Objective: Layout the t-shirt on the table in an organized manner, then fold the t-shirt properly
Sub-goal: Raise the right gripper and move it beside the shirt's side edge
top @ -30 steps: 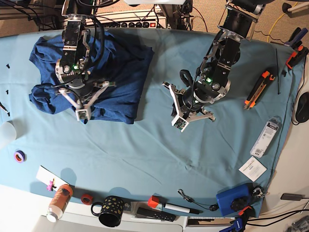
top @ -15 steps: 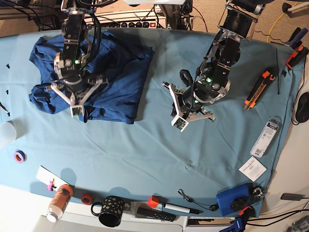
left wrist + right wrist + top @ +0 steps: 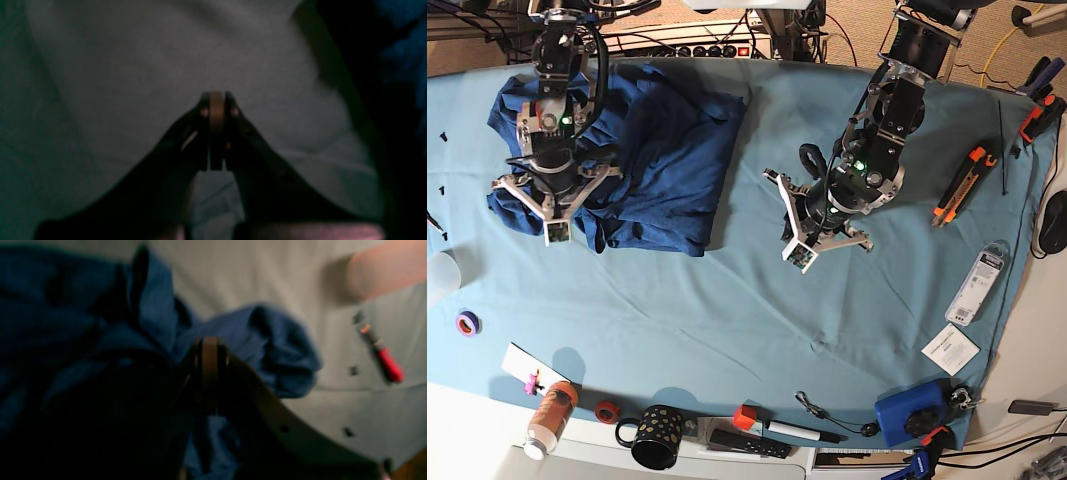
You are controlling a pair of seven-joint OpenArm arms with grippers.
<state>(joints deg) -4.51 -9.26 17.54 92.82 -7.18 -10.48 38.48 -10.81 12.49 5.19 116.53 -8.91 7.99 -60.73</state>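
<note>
table (image 3: 727, 330): light teal cloth, taken as the landmark. along its near edge, a spotted black mug (image 3: 656, 436), an orange bottle (image 3: 549, 417) and a blue box (image 3: 911, 412).

left gripper (image 3: 803, 254): over bare cloth right of the table's middle, in the same spot as a second ago. claw pressed together with nothing between the fingers, as the left wrist view confirms (image 3: 217, 110).

right gripper (image 3: 557, 232): claw likewise closed narrow, no fabric visibly pinched. it has shifted toward the table's left edge since a second ago and now hangs over the left front corner of the garment rather than its front middle.

t-shirt (image 3: 667, 150): dark navy, rumpled, lying on the table's far left quarter, its heap not visibly rearranged.

orange utility knife (image 3: 961, 185): far right of the table.
</note>
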